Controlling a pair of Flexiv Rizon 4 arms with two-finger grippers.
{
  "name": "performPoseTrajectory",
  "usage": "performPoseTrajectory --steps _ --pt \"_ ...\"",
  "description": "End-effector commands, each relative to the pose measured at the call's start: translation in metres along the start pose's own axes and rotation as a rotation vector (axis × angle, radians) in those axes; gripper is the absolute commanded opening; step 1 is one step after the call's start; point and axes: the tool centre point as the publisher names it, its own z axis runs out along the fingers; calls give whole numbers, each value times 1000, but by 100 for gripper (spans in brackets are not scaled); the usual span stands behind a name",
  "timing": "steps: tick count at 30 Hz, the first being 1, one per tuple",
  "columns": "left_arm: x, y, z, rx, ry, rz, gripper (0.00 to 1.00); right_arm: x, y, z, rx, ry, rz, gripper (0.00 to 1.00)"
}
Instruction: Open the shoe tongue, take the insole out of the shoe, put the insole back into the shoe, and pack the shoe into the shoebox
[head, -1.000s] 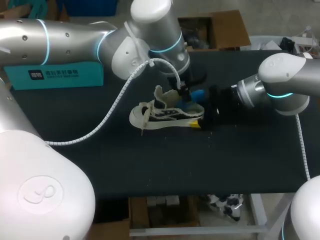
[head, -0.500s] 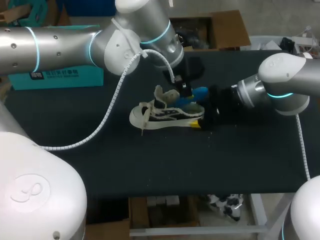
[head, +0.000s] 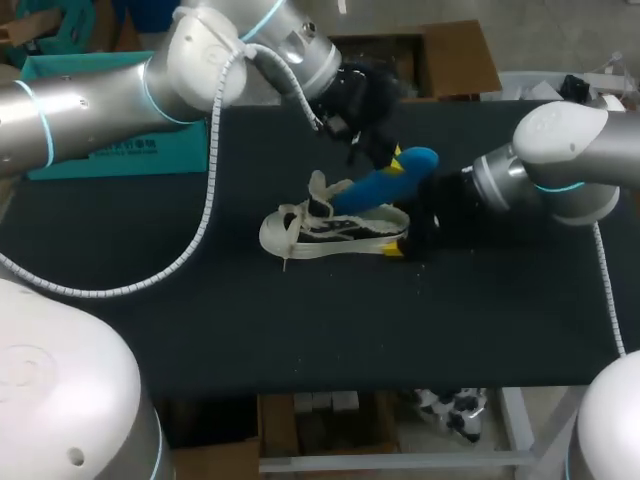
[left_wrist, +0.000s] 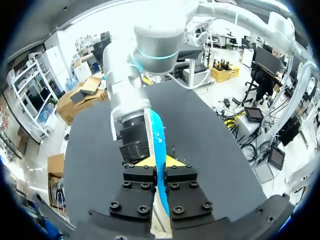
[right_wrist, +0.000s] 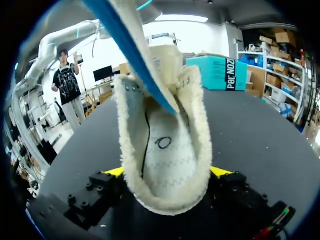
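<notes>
On the tabletop (head: 300, 320), our right fingers (right_wrist: 116, 171) sit open around the heel of the upright shoe (head: 330, 228). The blue insole (head: 385, 180) slants up from its opening, upper end pinched between our left fingers (left_wrist: 176, 161). Farther back, at the left, sits the teal shoebox (head: 120, 160).

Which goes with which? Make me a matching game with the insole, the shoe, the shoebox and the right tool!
Things:
1. insole
2. shoe
3. shoebox
4. right tool

Clues:
A. teal, at the far left of the table
B. blue, sticking up out of the shoe, pinched by the left tool
C. sits open around the shoe's heel
D. cream, lies in the middle of the table

Pairs: 1-B, 2-D, 3-A, 4-C
</notes>
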Motion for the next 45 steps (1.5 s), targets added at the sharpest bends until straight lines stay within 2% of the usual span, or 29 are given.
performPoseTrajectory --steps 1,4,9,14,16,18,32,35,38,45 --pt "-5 -9 -14 137 68 59 0 10 0 -15 35 -20 12 100" --pt "-5 -20 -22 176 77 93 0 15 -1 -29 64 -35 24 100" --pt "-3 -35 -40 231 47 135 0 22 1 -56 135 -55 46 100" --pt "-3 -46 -68 323 15 168 0 24 7 -81 191 -67 42 100" --pt "-3 -49 -81 357 -3 162 0 23 10 -87 217 -61 43 100" --pt "-2 -51 -95 354 -29 127 0 21 13 -92 226 -60 39 100" --pt "-2 -51 -95 354 -29 127 0 9 34 -120 368 -14 3 100" --pt "6 -32 -105 403 -83 101 0 0 42 -121 416 7 -4 100" --pt "17 -24 -118 445 -150 93 0 -8 50 -120 464 31 -7 100" --pt "37 -20 -146 496 -287 78 0 -16 64 -112 561 61 0 100"
